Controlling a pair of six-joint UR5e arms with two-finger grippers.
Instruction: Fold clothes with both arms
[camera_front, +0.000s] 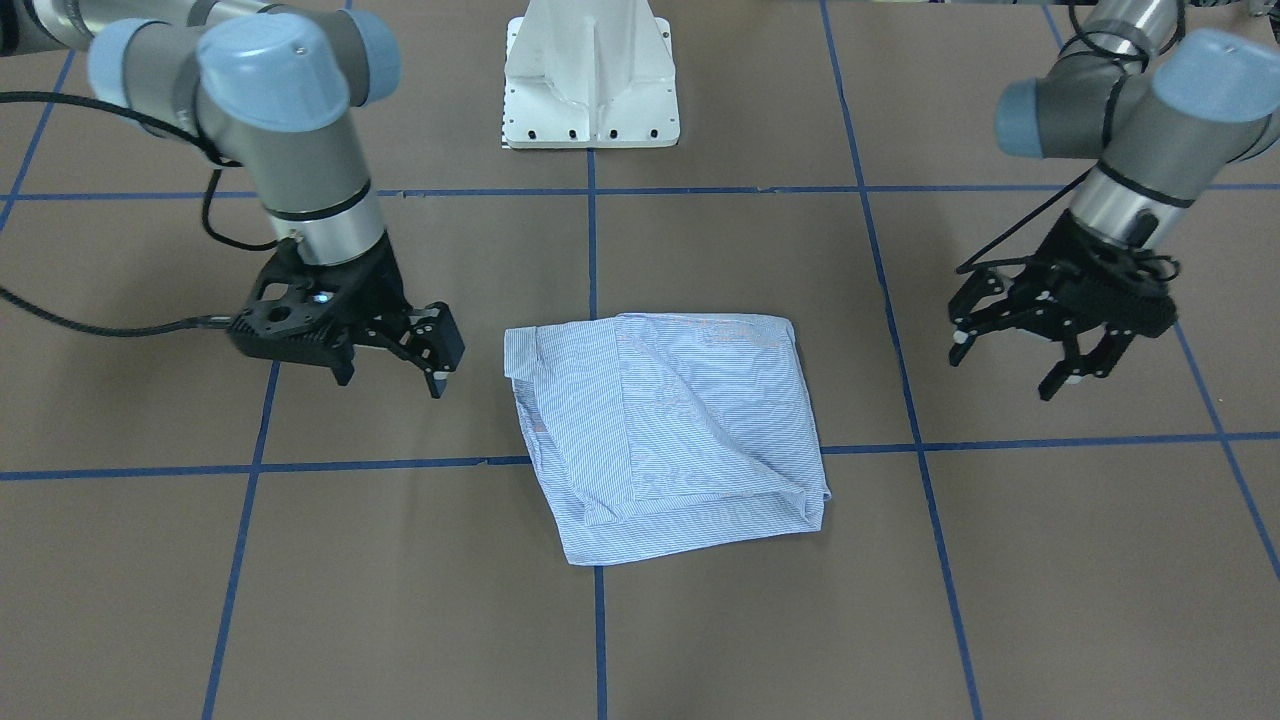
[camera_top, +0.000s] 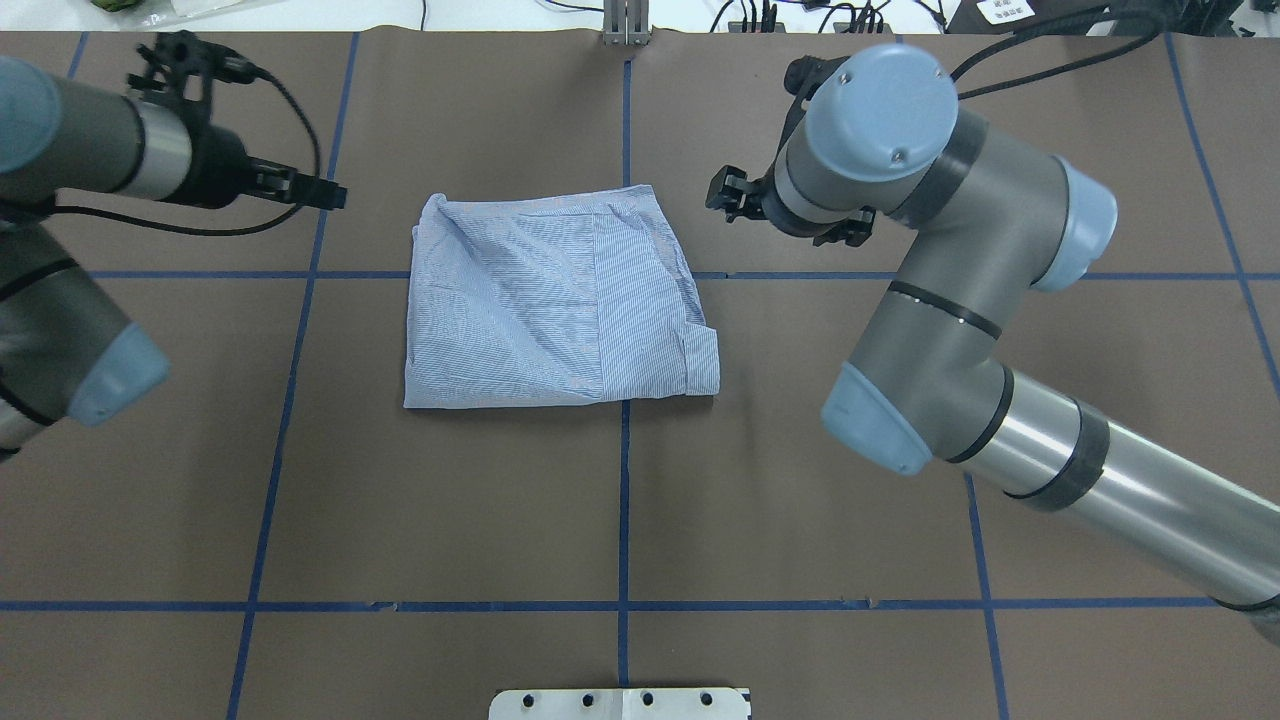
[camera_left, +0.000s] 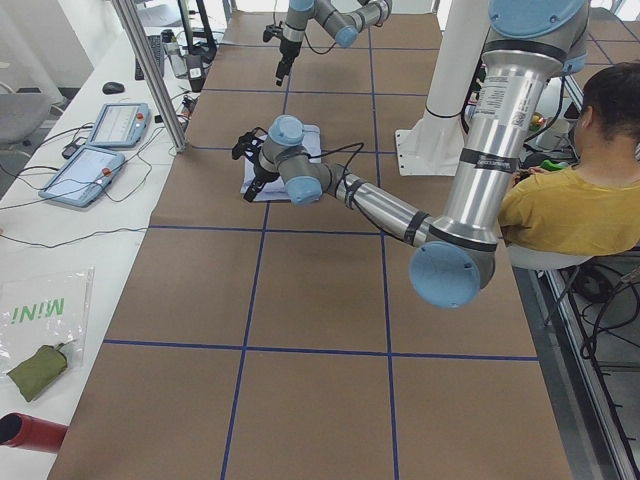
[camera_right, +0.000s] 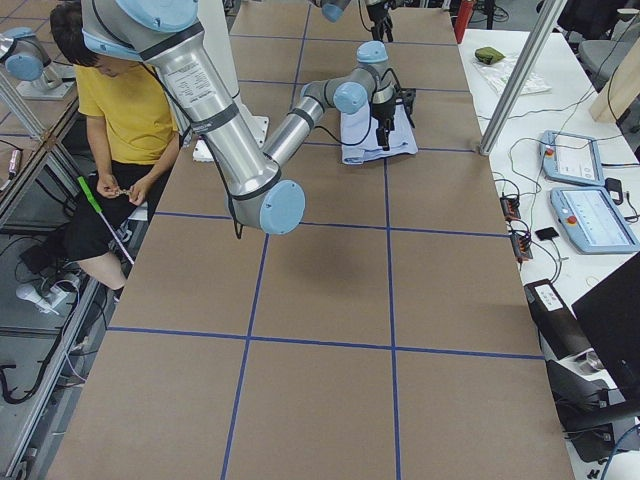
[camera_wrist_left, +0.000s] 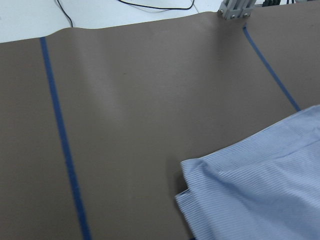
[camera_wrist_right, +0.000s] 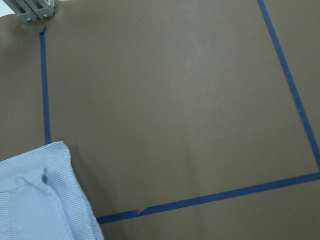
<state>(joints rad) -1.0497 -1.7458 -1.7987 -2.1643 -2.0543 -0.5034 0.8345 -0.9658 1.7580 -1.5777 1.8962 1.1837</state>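
The light blue striped shirt (camera_front: 665, 430) lies folded into a rough square at the middle of the table, also in the overhead view (camera_top: 555, 300). My left gripper (camera_front: 1005, 370) hangs open and empty above the table to the shirt's side, well apart from it; it shows at the overhead view's left (camera_top: 330, 193). My right gripper (camera_front: 392, 378) is open and empty on the shirt's other side, close to its corner but not touching. The left wrist view shows a shirt corner (camera_wrist_left: 260, 195); the right wrist view shows another corner (camera_wrist_right: 40, 200).
The white pedestal base (camera_front: 590, 90) stands at the robot's edge of the table. Blue tape lines (camera_front: 592, 260) grid the brown table cover. A person in yellow (camera_left: 570, 200) sits beside the robot. Tablets (camera_left: 95, 170) lie on a side bench.
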